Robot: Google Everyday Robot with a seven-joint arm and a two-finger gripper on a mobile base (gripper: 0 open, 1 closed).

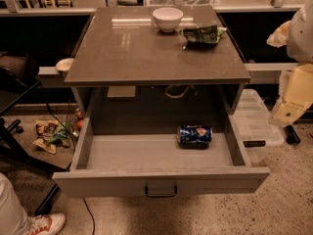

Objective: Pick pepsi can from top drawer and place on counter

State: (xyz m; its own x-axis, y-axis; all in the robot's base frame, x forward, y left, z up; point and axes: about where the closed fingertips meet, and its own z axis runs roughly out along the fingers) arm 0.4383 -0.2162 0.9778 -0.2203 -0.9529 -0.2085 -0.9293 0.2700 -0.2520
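Note:
The pepsi can [194, 135] lies on its side in the open top drawer [156, 180], toward the right of the drawer's floor. It is dark blue with a round logo. The drawer is pulled far out, and its dark handle [161, 192] sits at the middle of the front panel. The counter [132, 48] is a glossy grey-brown top above the drawer. My gripper [288, 112] and its arm show at the right edge of the camera view, pale yellow and white, beside the counter and well right of the can. It holds nothing that I can see.
A white bowl [167, 18] and a green snack bag [203, 34] sit at the counter's far edge. A clear plastic bin [254, 124] stands right of the drawer. A dark chair [14, 92], floor litter [49, 131] and a person's shoe [46, 224] are at the left.

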